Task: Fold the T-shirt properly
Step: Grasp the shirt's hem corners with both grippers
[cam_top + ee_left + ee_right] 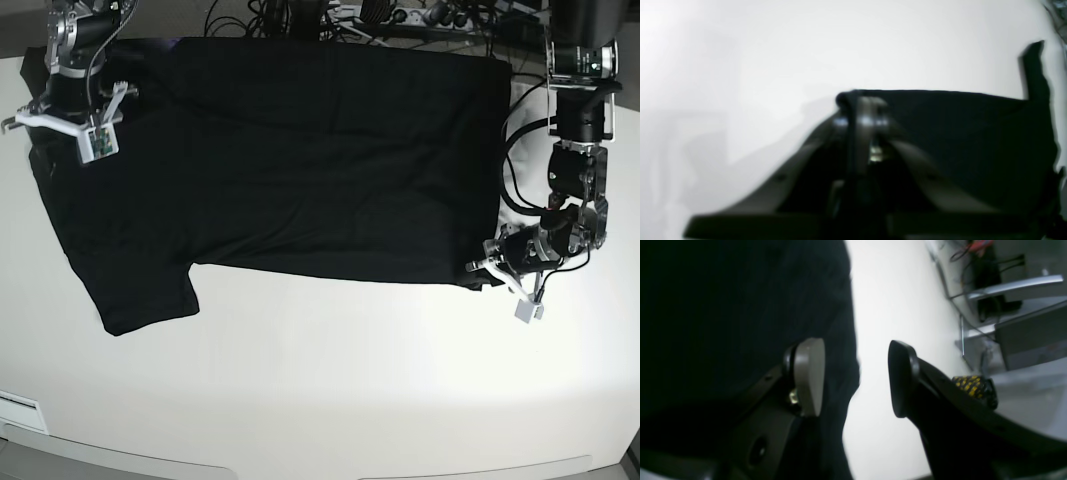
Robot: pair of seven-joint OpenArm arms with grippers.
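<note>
The black T-shirt [320, 150] lies spread flat on the white table [330, 380], plain side up, with one short sleeve [140, 290] toward the front left. At its front right corner my left gripper [476, 268] is low over the table. In the left wrist view, that left gripper [860, 106] is nearly shut above the edge of the T-shirt [973, 140]. My right gripper [857, 380] is open at the far left edge of the T-shirt [740, 306]. One pad [808, 376] is over the cloth, the other finger [903, 383] over bare table.
Cables and power strips [400, 15] crowd the table's far edge. Beyond the table edge, the right wrist view shows a metal frame and wires [1000, 290]. The white tabletop stretches in front of the shirt to the near edge [300, 465].
</note>
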